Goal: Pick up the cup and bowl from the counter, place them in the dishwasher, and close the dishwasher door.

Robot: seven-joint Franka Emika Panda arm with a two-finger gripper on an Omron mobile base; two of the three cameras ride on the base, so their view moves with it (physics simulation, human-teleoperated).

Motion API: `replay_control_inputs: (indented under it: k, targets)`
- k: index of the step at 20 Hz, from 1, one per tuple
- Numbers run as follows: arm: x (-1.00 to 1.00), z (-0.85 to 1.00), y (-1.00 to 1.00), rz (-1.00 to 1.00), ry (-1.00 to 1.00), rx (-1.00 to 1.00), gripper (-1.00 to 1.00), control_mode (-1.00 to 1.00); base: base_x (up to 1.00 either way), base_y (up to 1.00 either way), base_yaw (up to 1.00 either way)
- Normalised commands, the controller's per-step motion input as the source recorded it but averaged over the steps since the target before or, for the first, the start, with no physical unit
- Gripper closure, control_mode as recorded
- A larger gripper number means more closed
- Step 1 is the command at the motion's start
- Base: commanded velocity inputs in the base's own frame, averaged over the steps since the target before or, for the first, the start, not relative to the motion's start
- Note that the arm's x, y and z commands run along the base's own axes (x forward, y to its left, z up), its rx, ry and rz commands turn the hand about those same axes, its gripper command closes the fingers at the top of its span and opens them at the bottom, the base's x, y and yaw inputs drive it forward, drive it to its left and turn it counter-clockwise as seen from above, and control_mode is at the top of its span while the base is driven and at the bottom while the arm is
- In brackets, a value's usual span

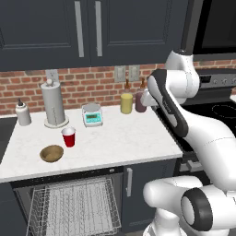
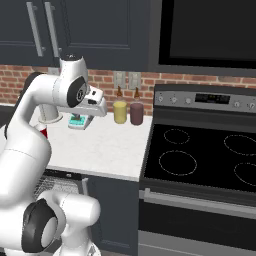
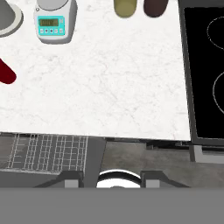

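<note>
Standing upright on the worktop [image 1: 120,138] — cup [image 1: 68,137] just behind bowl [image 1: 51,153], apart. Hanging high over the worktop's right part — hand [image 1: 146,99], grasping nothing, opening unclear. Sticking out below — dishwasher [image 1: 73,207] rack.

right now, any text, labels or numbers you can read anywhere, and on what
None can be read.
Kitchen scale: its green display shows marks, too blurred to read.
Stove control panel: its display is too small to read.
Yellow jar, maroon jar, cup: no label visible.
</note>
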Motion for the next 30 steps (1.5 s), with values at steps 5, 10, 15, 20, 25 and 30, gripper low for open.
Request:
replay_control_inputs:
  k: [5,10,15,20,25,30]
  targets:
    - [-0.08,0.00,-0.09,0.00,0.00,0.03,-1.00,-1.00,0.00,0.00,0.00]
    - [0.00,0.00,-0.05,-0.02,0.00,0.01,-1.00,-1.00,0.00,0.00,0.00]
    - [-0.11,-0.01,-0.02,-0.01,0.00,0.00,-1.00,-1.00,0.00,0.00,0.00]
    - [-0.38,-0.33,0.12,0.00,0.09,0.00,-1.00,-1.00,0.00,0.00,0.00]
    - [-0.30,-0.76,0.60,0.00,0.16,0.00,-1.00,-1.00,0.00,0.00,0.00]
    - [-0.20,-0.27,0.30,-0.02,0.02,0.00,-1.00,-1.00,0.00,0.00,0.00]
